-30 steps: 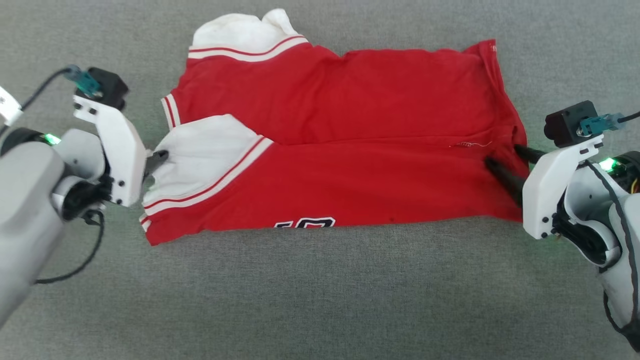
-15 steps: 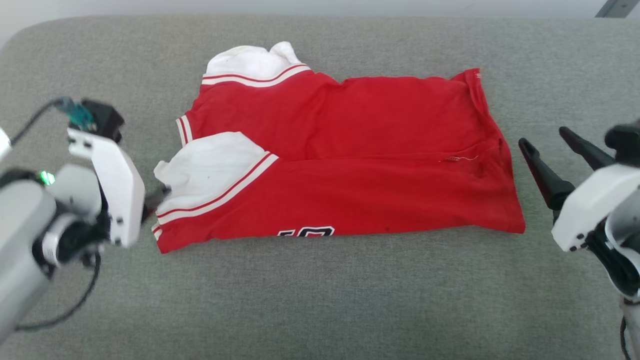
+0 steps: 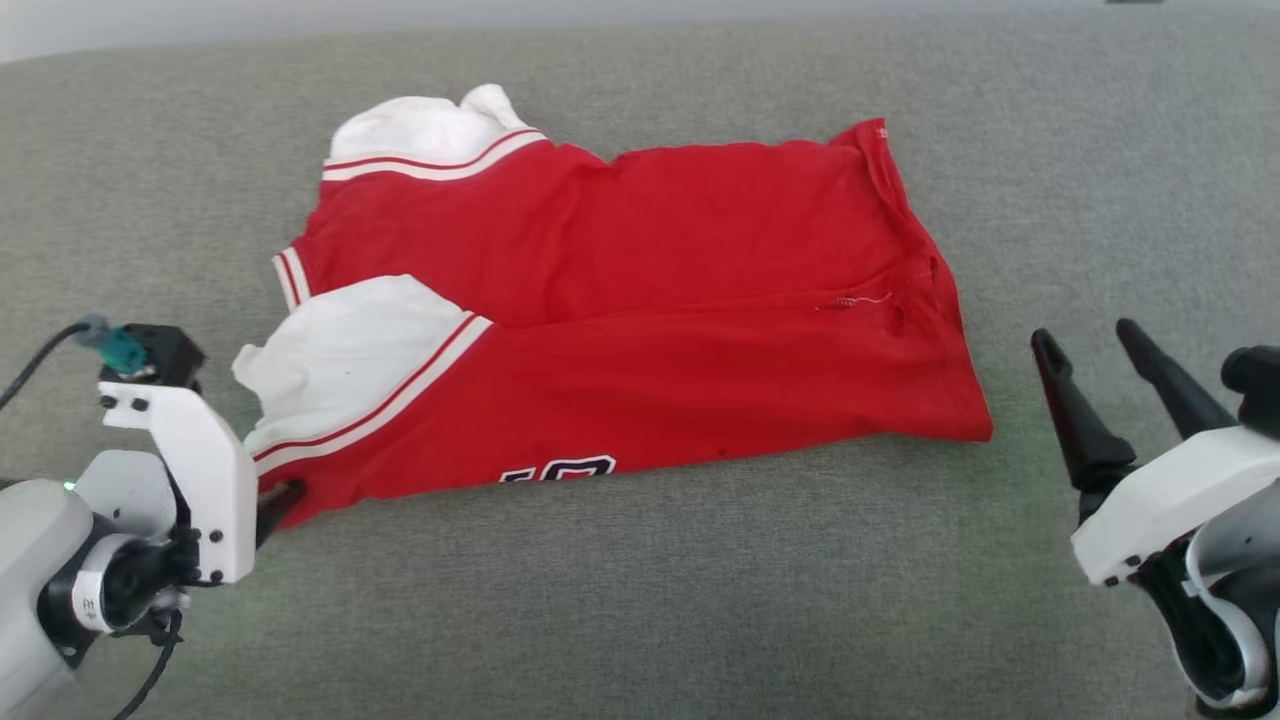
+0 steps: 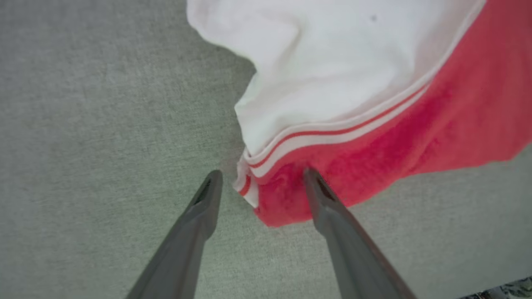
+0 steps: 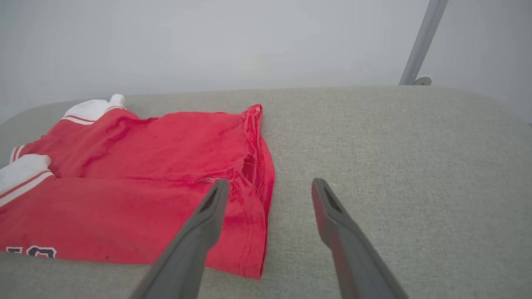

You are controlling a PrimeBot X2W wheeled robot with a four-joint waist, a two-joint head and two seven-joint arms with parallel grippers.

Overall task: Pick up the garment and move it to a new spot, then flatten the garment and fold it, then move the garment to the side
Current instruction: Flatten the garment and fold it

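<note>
Lying flat near the middle of the grey upholstered cushion surface (image 3: 640,600), the red thin-fabric jersey T-shirt with white sleeves and striped trim (image 3: 620,320) is folded lengthwise, sleeves at its left end, hem (image 3: 940,300) at its right end, and black white-outlined numerals (image 3: 560,470) peeking out at its near edge. One white sleeve (image 3: 340,350) lies on top at the shirt's left end. Left gripper (image 4: 262,174) is at the shirt's near-left corner with its pincer spread wide and gripping nothing: one finger is over the red fabric, the other off the shirt's edge, and the striped-trim corner sits between them; contact with the cloth can't be told. Right gripper (image 3: 1085,335) is just off the shirt's right hem edge, apart from it, pincer wide and empty. Handling guess: light, limp, not fragile, no stiffness, so it will sag and drape when lifted, and the folded layers will likely slide apart if only the top one is pinched. Best holds look like the near-left corner at the thicker trim and the near-right hem corner, catching all layers from the edge and lifting both ends together. The loose top sleeve may flop.
</note>
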